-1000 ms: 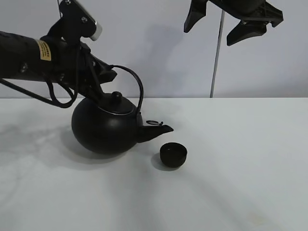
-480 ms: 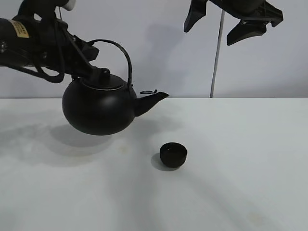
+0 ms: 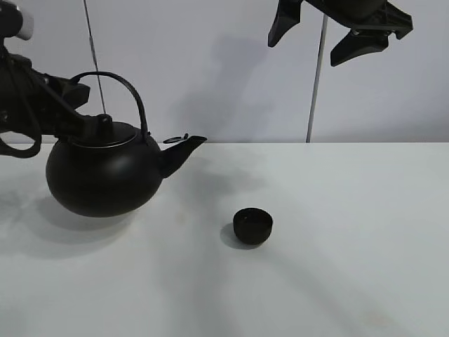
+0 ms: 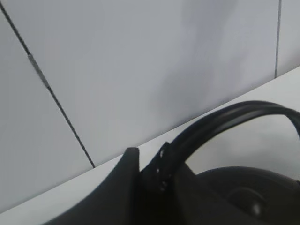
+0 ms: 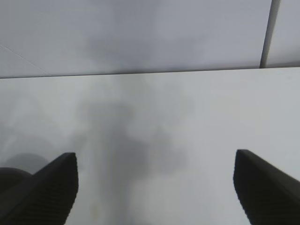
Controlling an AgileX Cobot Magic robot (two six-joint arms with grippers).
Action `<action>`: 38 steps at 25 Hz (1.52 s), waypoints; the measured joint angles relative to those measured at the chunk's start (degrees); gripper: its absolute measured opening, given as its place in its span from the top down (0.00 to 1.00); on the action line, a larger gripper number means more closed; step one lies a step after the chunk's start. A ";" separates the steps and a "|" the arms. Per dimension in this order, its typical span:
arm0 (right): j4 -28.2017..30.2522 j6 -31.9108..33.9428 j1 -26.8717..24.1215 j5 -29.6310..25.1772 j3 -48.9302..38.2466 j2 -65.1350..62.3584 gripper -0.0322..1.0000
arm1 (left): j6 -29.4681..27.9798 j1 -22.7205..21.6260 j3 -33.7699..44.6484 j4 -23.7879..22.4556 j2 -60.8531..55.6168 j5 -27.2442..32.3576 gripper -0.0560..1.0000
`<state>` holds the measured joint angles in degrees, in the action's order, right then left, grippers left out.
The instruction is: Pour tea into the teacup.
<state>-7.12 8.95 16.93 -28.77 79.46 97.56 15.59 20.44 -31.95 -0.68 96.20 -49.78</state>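
left of the teacup [image 3: 252, 226], kettle [image 3: 102, 175] upright, well apart

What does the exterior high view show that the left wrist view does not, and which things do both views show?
Only the exterior high view shows the teacup standing alone on the table, the whole kettle with its spout aimed toward the cup, and the right end effector hanging open high above. Only the left wrist view shows up close the left end effector shut on the kettle's arched handle. Both views share the kettle, its handle, the white table and the wall behind.
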 joint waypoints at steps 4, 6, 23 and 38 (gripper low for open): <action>0.00 0.00 0.00 0.00 0.00 0.00 0.37 | -0.25 0.00 3.53 1.98 -0.05 -3.16 0.84; 0.00 0.00 0.00 0.00 0.00 0.00 0.37 | -0.25 0.00 5.01 2.57 -0.05 -4.21 0.84; 0.00 0.00 0.00 0.06 0.00 0.00 0.37 | -1.42 -0.12 7.46 4.10 5.61 -9.49 0.84; 0.00 0.00 0.00 0.06 0.00 0.00 0.37 | -4.09 -0.12 9.93 4.28 5.61 -10.93 0.84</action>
<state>-7.12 8.95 16.93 -28.72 79.46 97.56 11.50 20.33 -22.02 3.60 101.81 -60.71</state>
